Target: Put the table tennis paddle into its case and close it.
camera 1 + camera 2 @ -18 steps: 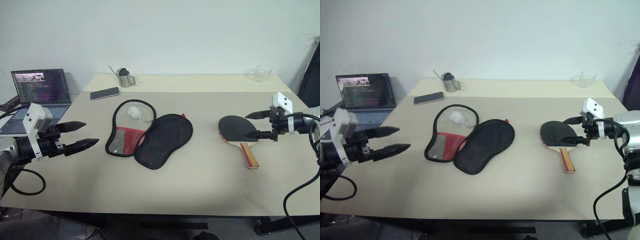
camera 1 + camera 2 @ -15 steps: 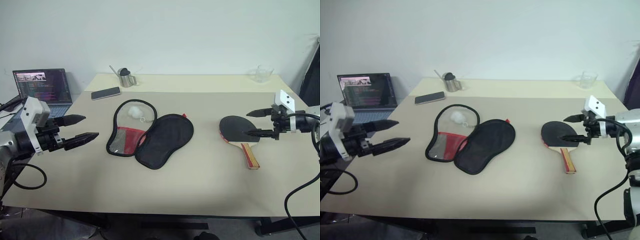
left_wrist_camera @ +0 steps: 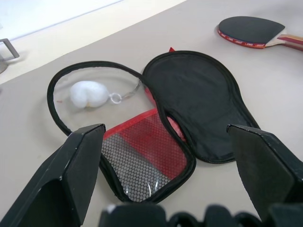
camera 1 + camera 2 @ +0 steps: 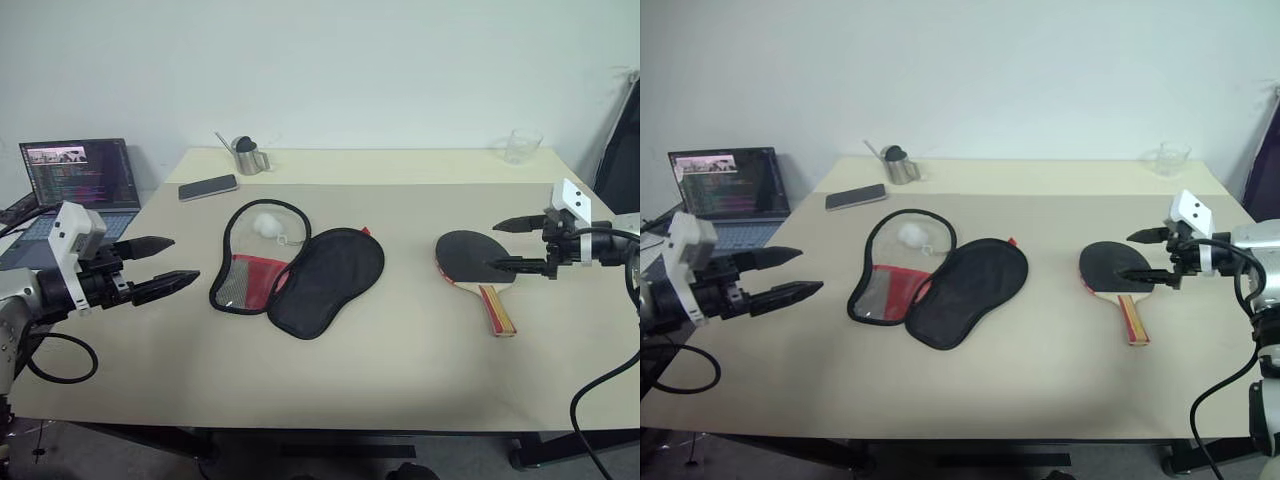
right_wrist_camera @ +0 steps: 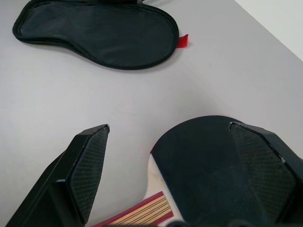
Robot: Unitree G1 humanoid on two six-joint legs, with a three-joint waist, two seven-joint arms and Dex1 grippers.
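Little has changed in the last half second. My right gripper [image 4: 518,245] still hangs over the paddle [image 4: 472,260], jaws spread wide, one finger above the far rim of the blade and one above its near half; it has drifted only slightly, and nothing is gripped. The paddle lies flat just below my right fingers, black face up, striped handle pointing toward my body.

My left gripper [image 4: 165,265] has barely moved and still hangs over the left part of the table, about as far from the case [image 4: 295,270]. It is also spread wide and holding nothing. The case lies well ahead of those fingertips, unzipped and folded open: black half on the side toward the paddle, clear-and-red mesh half with the white ball charm [image 3: 87,92] on the other.

Judgement: the task is not yet begun. The case is ready to receive; the next step is my left hand going to the case.
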